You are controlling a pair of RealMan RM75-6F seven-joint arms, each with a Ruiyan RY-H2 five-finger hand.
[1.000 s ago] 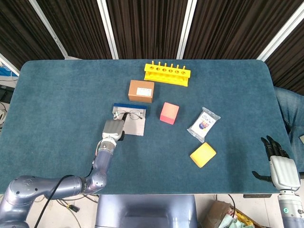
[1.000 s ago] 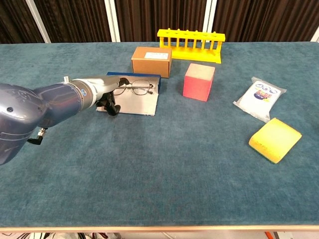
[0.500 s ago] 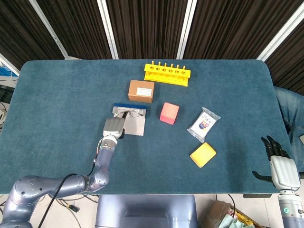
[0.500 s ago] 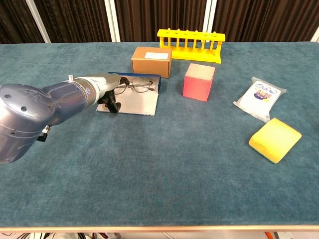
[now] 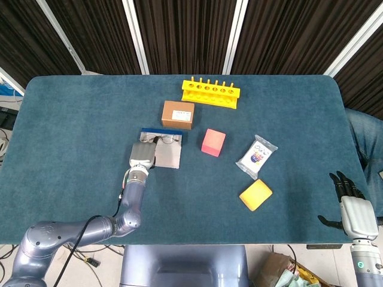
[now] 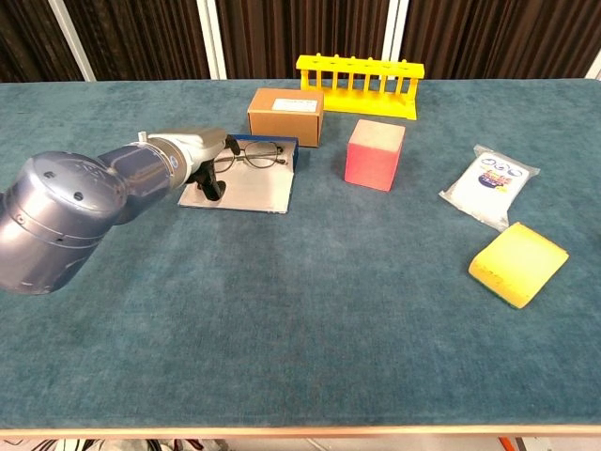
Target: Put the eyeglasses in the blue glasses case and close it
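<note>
one pair of eyeglasses lies on the open blue glasses case, up against the case's raised blue far edge, with its grey lining spread flat toward the near side. the left hand sits at the case's nine o'clock side with a fingertip near the middle of the frame; whether it pinches the eyeglasses or only touches them cannot be told from either view. in the head view the same left hand covers the left part of the case, and the eyeglasses show as a thin outline at the case's twelve o'clock edge. the right hand hangs off the table's four o'clock corner, fingers spread apart and holding nothing. one brown cardboard box stands just beyond the case at its twelve o'clock. one yellow rack stands at the far side of the table, at about one o'clock from the box. one pink block stands at three o'clock from the case, near but apart. one white packet lies at three o'clock from the block, and one yellow sponge lies just at the packet's six o'clock.
</note>
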